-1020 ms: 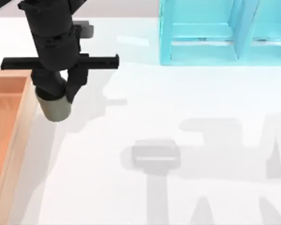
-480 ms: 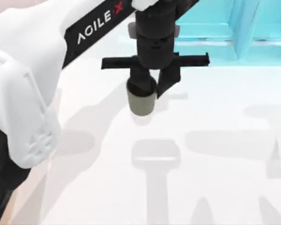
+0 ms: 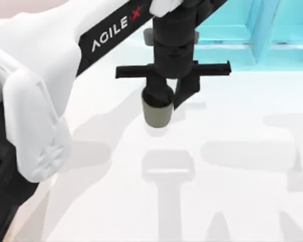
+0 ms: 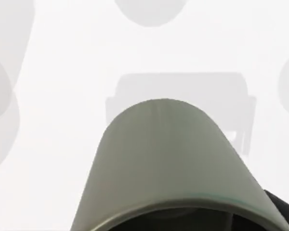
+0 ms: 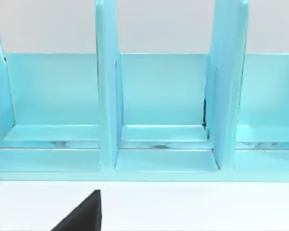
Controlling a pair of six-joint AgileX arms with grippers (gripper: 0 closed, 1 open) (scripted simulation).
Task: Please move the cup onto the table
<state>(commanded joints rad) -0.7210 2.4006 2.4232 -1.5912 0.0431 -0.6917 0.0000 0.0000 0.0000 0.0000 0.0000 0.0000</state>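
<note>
Two black fingers of the left gripper clench the cup at its rim, upper centre of the top view, upright over the glossy white bench. Its rim is partly hidden. Smooth olive, tapered. Blue shelf upper right.

My left arm slants across the left half of the worktop, blocking any pass through there. Its left gripper hangs near the centre, fingers clamped on the cup, so that spot is occupied. Along the far edge, the light-blue shelf unit walls off the right rear; from the right wrist camera its upright dividers split it into narrow bays. In front of the cup and out to the right, I see bare white worktop.
</note>
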